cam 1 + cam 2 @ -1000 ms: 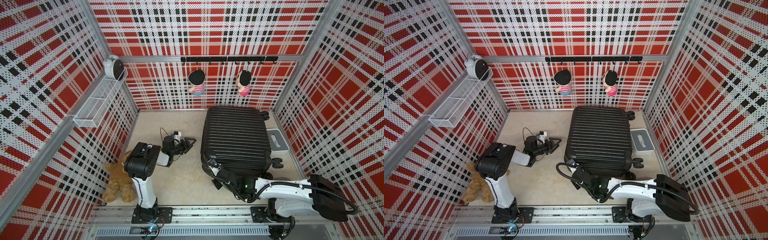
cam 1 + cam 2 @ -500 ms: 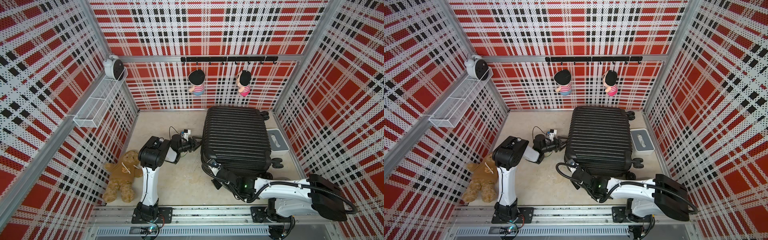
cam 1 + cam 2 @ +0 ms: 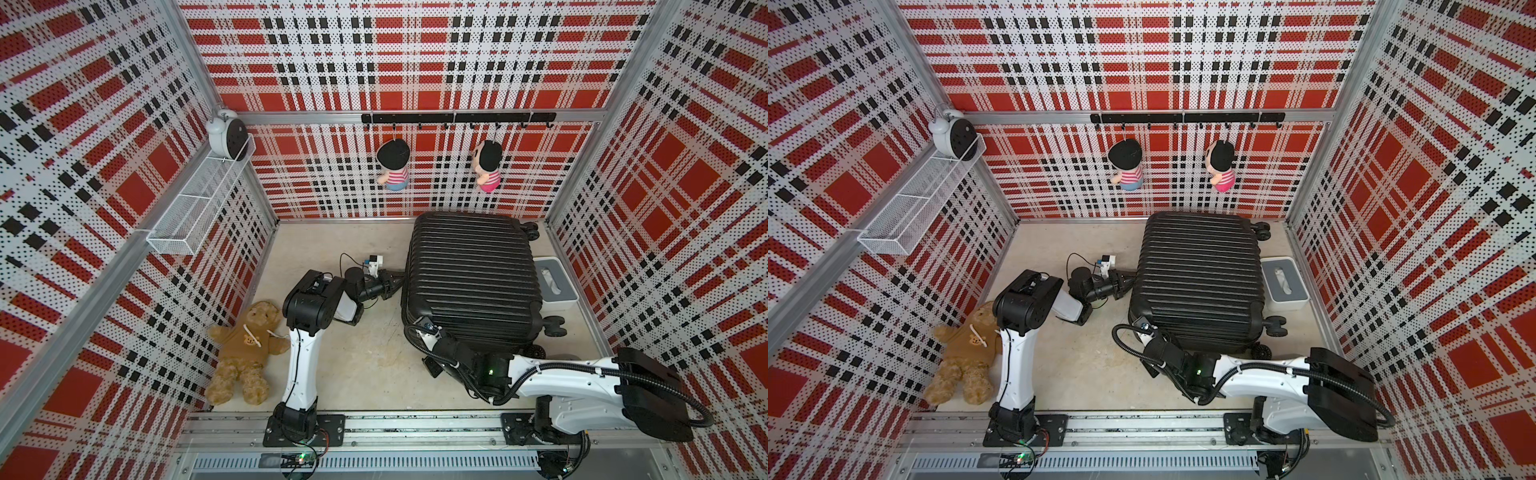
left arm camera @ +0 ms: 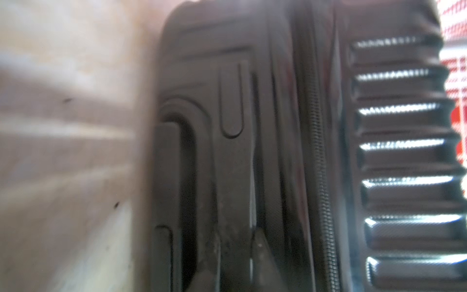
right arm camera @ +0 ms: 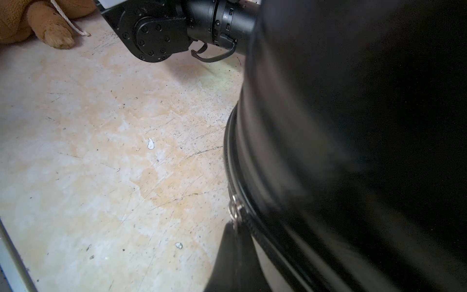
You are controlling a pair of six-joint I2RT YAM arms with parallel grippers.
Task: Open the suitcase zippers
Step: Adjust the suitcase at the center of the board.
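The left gripper [image 3: 392, 286], jaws nearly closed, sits against the side wall of the black ribbed suitcase [image 3: 469, 282], with the zip track [image 4: 319, 177] running just ahead of it. The right gripper [image 5: 233, 227], closed, meets the silvery pull ring [image 5: 233, 209] on the case's corner seam; whether it pinches the pull I cannot tell. A teddy bear [image 3: 245, 353] lies to the left of the left arm.

Red plaid perforated walls [image 3: 415, 62], scuffed beige floor [image 3: 365, 365]

Blk ribbed hard-shell suitcase [image 3: 471, 282] lying flat, wheels rt side; zippers [image 4: 319, 161] closed along side seam.
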